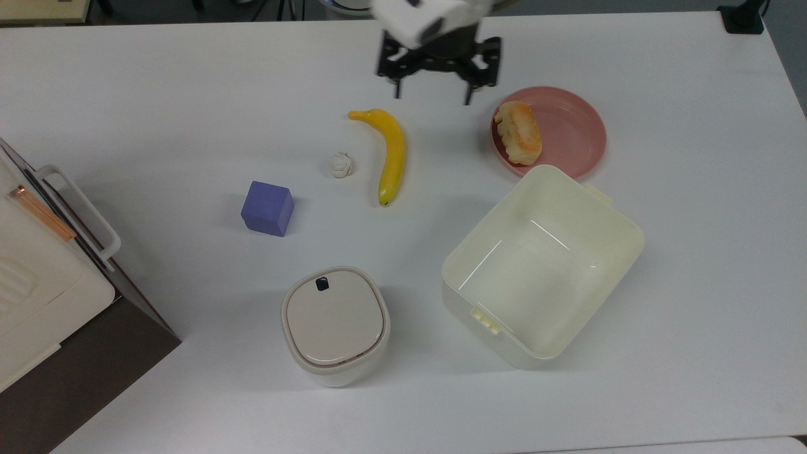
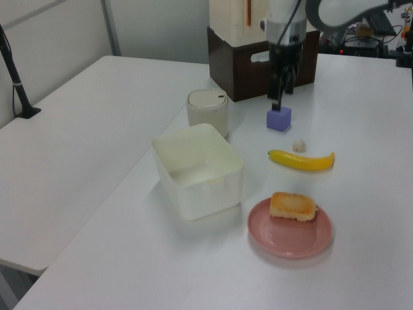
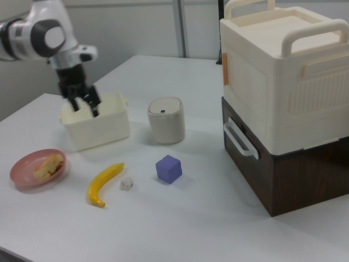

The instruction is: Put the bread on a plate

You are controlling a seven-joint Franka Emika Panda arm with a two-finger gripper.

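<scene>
- the bread lies on the plate, toward the rim on the top view's left, with nothing holding it; the task looks complete as things lie.
- the end effector hangs above the counter with its fingers spread wide and nothing between them, well apart from the plate and near the stem end of the banana in the top view.
- what could go wrong: the loaf sits off-centre, close to the rim, so a knock to the plate or counter could tip it over the edge. that seems unlikely, since it lies flat.
- a low sweep of the arm could clip the banana, the small white ball or the cream tub, which stands just beside the plate; a shoved tub would push the plate.
- the loaf is small and oblong, with pale cream sides and a glossy orange-brown ridged top facing up in the left view; it looks light and rigid.
</scene>
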